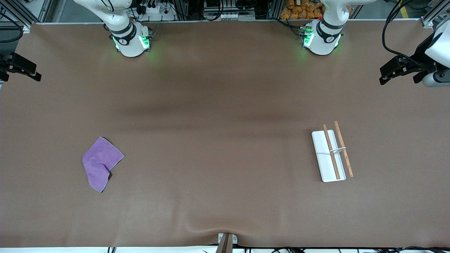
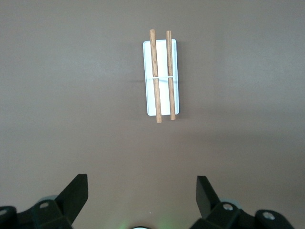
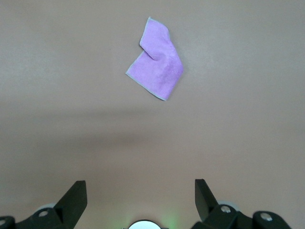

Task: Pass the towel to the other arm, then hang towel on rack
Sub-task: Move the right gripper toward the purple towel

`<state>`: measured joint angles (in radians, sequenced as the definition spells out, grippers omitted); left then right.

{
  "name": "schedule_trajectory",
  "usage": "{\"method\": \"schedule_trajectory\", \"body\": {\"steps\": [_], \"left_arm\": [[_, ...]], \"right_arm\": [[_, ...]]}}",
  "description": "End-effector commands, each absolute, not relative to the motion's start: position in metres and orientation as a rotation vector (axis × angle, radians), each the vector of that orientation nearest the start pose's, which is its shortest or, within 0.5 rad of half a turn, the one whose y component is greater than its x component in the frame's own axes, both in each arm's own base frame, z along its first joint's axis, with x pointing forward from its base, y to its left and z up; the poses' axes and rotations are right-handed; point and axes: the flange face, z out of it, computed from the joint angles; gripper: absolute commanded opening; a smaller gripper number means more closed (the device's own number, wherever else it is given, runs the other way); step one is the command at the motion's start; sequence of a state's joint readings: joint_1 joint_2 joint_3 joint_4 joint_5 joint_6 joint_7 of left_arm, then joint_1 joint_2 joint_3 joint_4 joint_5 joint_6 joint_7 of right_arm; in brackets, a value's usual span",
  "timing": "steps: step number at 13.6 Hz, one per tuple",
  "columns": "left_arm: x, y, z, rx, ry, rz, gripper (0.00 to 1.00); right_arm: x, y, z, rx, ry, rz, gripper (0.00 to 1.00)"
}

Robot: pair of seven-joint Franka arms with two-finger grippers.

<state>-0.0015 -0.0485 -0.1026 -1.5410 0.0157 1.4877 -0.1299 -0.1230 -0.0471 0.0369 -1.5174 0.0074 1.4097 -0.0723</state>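
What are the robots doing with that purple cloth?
Nothing is being held yet. The towel lies crumpled on the table toward the right arm's end, and the rack sits toward the left arm's end. The right gripper and the left gripper both wait up high, fingers open.

Towel (image 1: 100,163) purple, pale grey edging. Rack (image 1: 328,160) white base, brown wooden rods, white crosspiece. Table (image 1: 218,140) covered in plain brown.
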Motion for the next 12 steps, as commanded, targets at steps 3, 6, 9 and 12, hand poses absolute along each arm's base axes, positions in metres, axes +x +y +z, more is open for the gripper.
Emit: {"method": "schedule_trajectory", "body": {"steps": [3, 6, 9, 12], "left_arm": [[0.520, -0.058, 0.672, -3.121, -0.017, -0.013, 1.00], [0.520, -0.059, 0.673, -3.121, -0.020, -0.015, 1.00], [0.516, -0.064, 0.671, -3.117, -0.003, 0.015, 1.00], [0.516, -0.060, 0.670, -3.119, -0.001, 0.020, 1.00]], "right_arm": [[0.518, -0.046, 0.660, -3.126, 0.008, 0.099, 1.00], [0.519, -0.047, 0.657, -3.125, 0.012, 0.106, 1.00], [0.525, -0.049, 0.648, -3.122, 0.015, 0.135, 1.00], [0.536, -0.053, 0.628, -3.113, 0.022, 0.193, 1.00]]}}
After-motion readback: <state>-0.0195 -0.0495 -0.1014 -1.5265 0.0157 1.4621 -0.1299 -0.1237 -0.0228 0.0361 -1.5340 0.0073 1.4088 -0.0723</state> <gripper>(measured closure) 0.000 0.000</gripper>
